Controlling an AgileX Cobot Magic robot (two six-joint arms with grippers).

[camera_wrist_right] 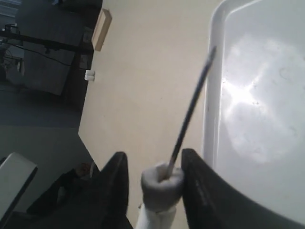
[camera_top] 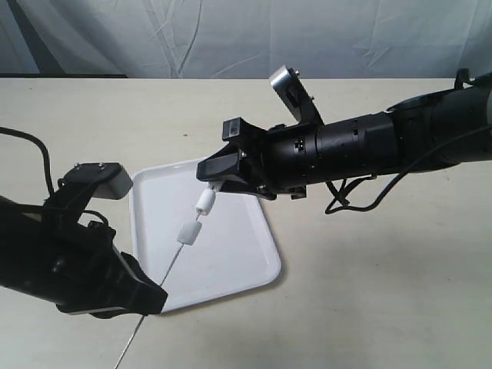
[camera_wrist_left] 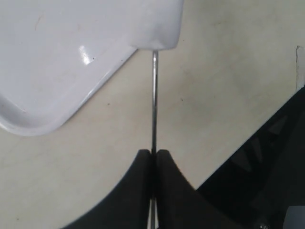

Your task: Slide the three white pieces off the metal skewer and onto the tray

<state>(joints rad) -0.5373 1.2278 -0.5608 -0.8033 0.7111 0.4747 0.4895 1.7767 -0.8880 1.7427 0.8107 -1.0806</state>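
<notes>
The thin metal skewer slants up over the white tray. My left gripper is shut on its lower end; the left wrist view shows the rod clamped in that gripper. Three white pieces are threaded on the upper part: the lowest, the middle one and the top one. My right gripper stands open around the top piece. One finger touches it, and a gap shows on the other side. The bare skewer tip pokes out beyond the fingers.
The tray lies on a cream table, its near corner close to my left gripper. A white curtain backs the table. Cables hang under the right arm. In the left wrist view the lowest piece shows against the tray.
</notes>
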